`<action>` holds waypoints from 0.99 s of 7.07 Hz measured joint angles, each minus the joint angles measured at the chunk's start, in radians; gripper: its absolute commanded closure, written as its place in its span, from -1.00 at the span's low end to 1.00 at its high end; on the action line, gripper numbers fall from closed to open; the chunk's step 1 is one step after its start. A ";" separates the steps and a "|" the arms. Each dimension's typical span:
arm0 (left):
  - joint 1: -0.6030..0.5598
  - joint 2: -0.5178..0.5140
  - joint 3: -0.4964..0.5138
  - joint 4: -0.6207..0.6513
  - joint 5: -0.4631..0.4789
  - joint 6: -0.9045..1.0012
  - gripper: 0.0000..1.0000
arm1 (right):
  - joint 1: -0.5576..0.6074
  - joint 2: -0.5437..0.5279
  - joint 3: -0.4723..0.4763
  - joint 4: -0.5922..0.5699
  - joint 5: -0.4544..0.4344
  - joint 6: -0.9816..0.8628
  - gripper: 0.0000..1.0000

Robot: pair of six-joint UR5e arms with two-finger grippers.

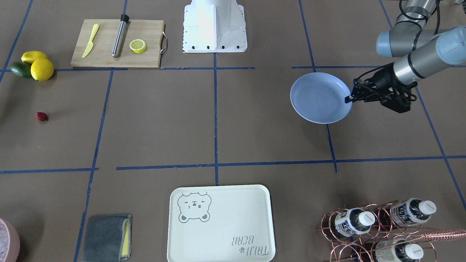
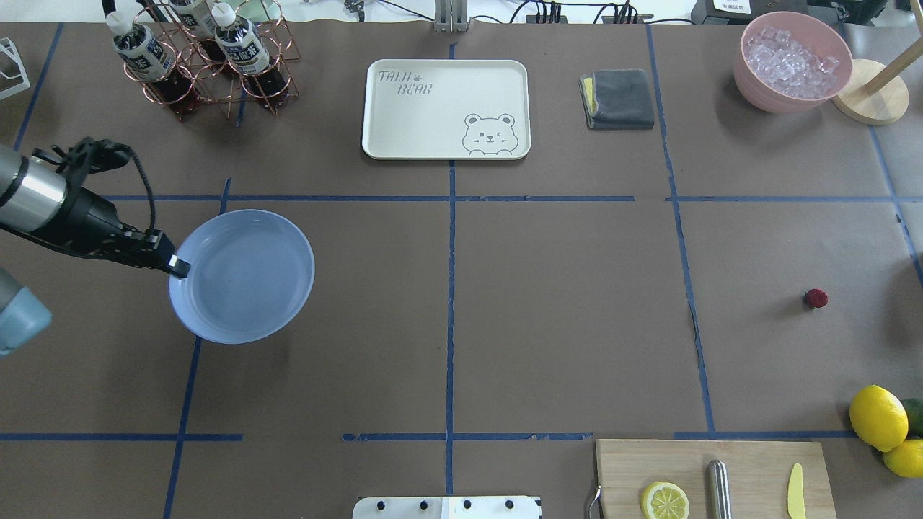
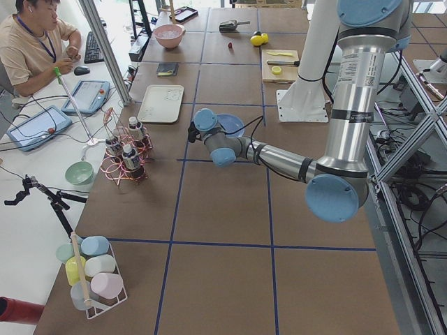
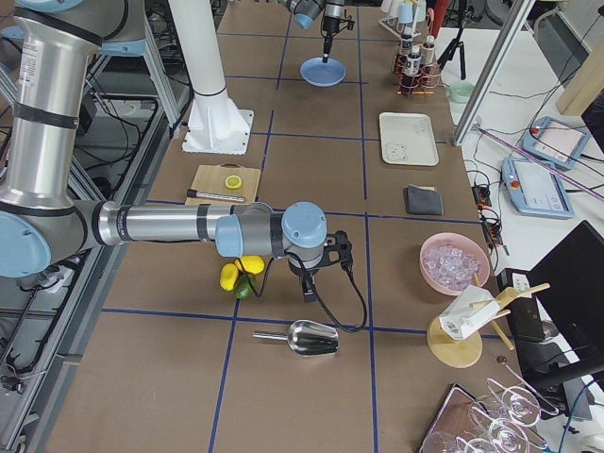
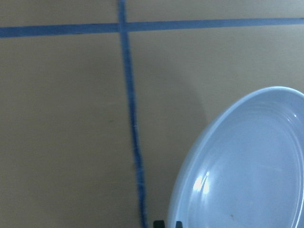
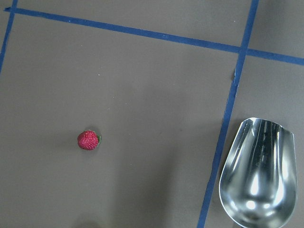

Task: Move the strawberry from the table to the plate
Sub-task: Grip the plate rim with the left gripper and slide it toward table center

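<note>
The small dark-red strawberry (image 2: 816, 298) lies alone on the brown table (image 2: 562, 310), far on my right side; it also shows in the front view (image 1: 41, 116) and the right wrist view (image 6: 88, 140). On my left side is the light-blue plate (image 2: 241, 275), with nothing in it. My left gripper (image 2: 177, 267) is shut on its near rim, and the dark fingertips (image 5: 166, 223) show at that rim in the left wrist view. My right gripper (image 4: 307, 291) hangs above the table near the lemons, wide open.
A metal scoop (image 6: 256, 175) lies right of the strawberry. Lemons and an avocado (image 2: 883, 425) sit nearby, beside a cutting board (image 2: 710, 476) with a lemon half, knife and rod. A cream tray (image 2: 445, 108), grey cloth (image 2: 619, 99), pink ice bowl (image 2: 792, 61) and bottle rack (image 2: 202, 61) line the far side.
</note>
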 measured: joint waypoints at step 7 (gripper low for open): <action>0.379 -0.337 0.178 -0.036 0.404 -0.399 1.00 | -0.001 0.000 -0.001 0.000 0.000 0.000 -1.00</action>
